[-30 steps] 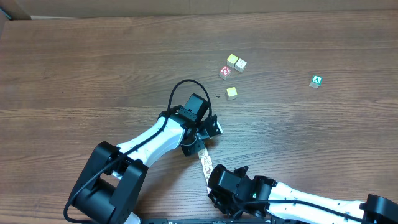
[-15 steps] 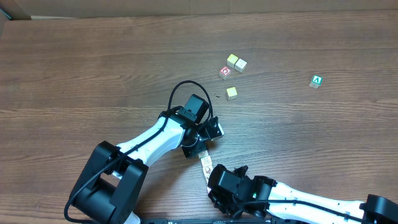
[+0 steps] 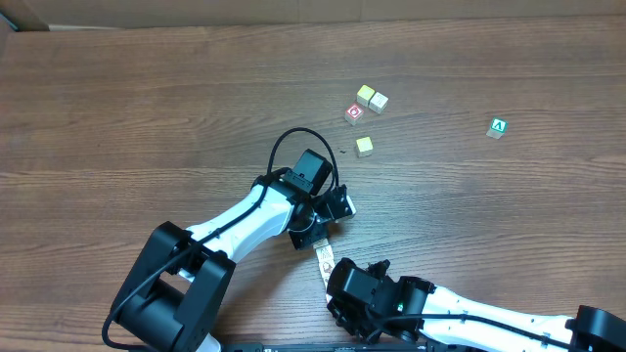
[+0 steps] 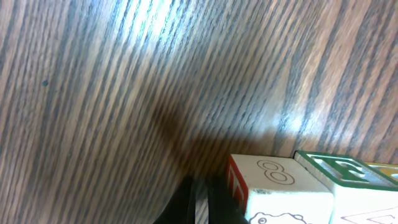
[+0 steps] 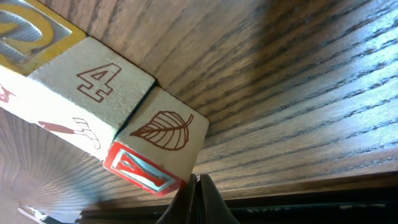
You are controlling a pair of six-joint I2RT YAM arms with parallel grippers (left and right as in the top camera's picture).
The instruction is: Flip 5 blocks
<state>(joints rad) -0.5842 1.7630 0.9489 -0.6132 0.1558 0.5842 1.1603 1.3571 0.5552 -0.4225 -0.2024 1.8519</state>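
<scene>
Row of blocks (image 3: 321, 260) sits well below the red-marked cube (image 3: 354, 113), toward the near table (image 3: 117, 108) edge, between the two arm ends. From overhead just a thin pale strip, both ends tucked under the arms. Block count not resolvable.

Left gripper (image 4: 199, 202): only a dark sliver at the bottom edge of the left wrist view, fingers together, fully closed, nothing seen between them. Hidden under its own wrist housing in the overhead view. Just beside it, the block with a figure-eight mark (image 4: 273, 177), red-edged, lower half cut off by the frame. Next along, a green-framed block (image 4: 348, 177), also cropped. Contact with the fingers not discernible.

Right gripper (image 5: 198, 190): tips pinched closed, empty, at the lower corner of the leaf block (image 5: 163, 134). Touching or just apart, can't tell. Leaf block butts against the block with a 4 (image 5: 93, 93). Beyond that, a yellow-framed block (image 5: 31, 31), mostly out of frame.

Just above and right of the red-marked cube: one yellow-topped and one white-topped cube, touching. Just below it: another yellow-topped cube (image 3: 364, 145). Far right of it: green "A" cube (image 3: 498, 127). Side faces of all these too small to read.
</scene>
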